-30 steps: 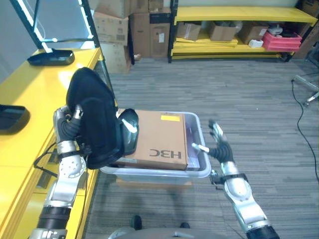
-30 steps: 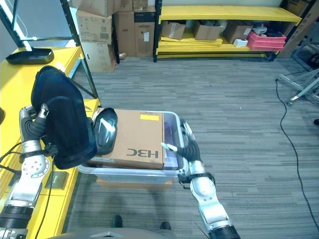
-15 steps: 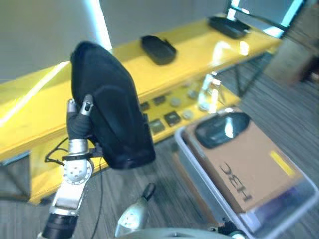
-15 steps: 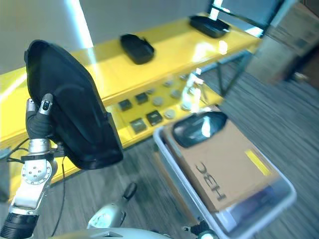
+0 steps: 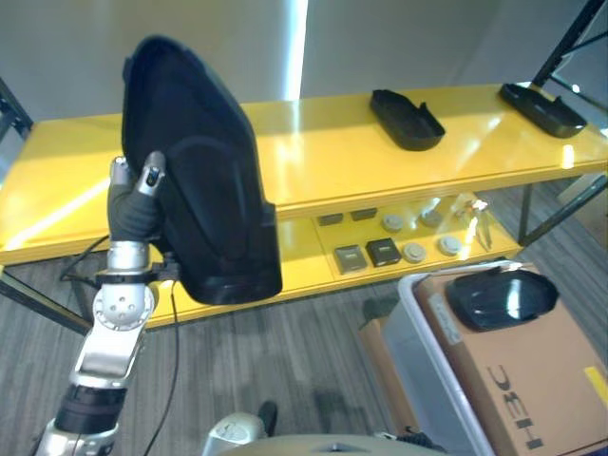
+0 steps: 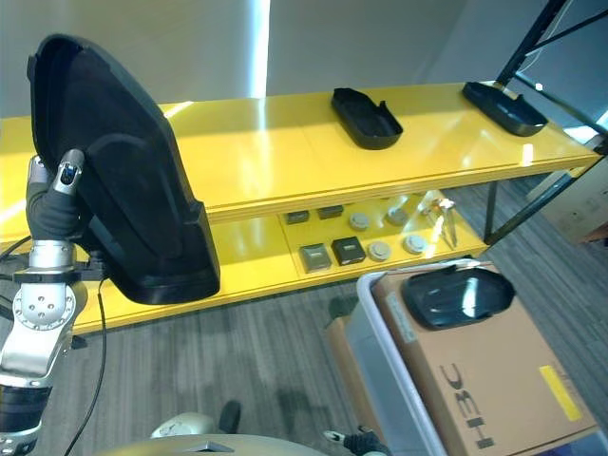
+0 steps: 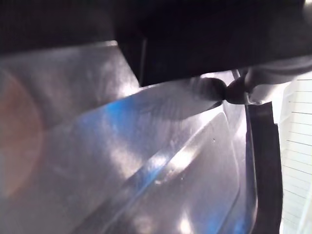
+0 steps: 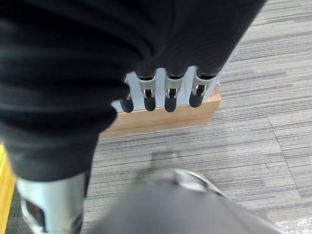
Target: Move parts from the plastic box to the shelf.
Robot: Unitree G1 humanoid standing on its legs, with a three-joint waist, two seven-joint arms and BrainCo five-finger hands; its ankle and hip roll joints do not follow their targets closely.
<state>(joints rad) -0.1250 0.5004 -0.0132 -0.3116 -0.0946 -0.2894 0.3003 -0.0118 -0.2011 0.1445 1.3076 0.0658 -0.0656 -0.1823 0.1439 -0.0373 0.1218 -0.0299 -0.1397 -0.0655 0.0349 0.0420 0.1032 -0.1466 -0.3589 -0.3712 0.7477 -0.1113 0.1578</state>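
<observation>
Our left hand (image 5: 133, 195) grips the big black part (image 5: 199, 180), held upright, its long axis vertical, in front of the yellow shelf (image 5: 313, 152). The shelf top lies just beyond it. Our right hand (image 8: 165, 92) hangs with fingers relaxed, holding nothing.

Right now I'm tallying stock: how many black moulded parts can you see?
4: one big part held upright in the left hand, two lying on the yellow shelf's top at and, one on the cardboard box. More may be hidden.
</observation>
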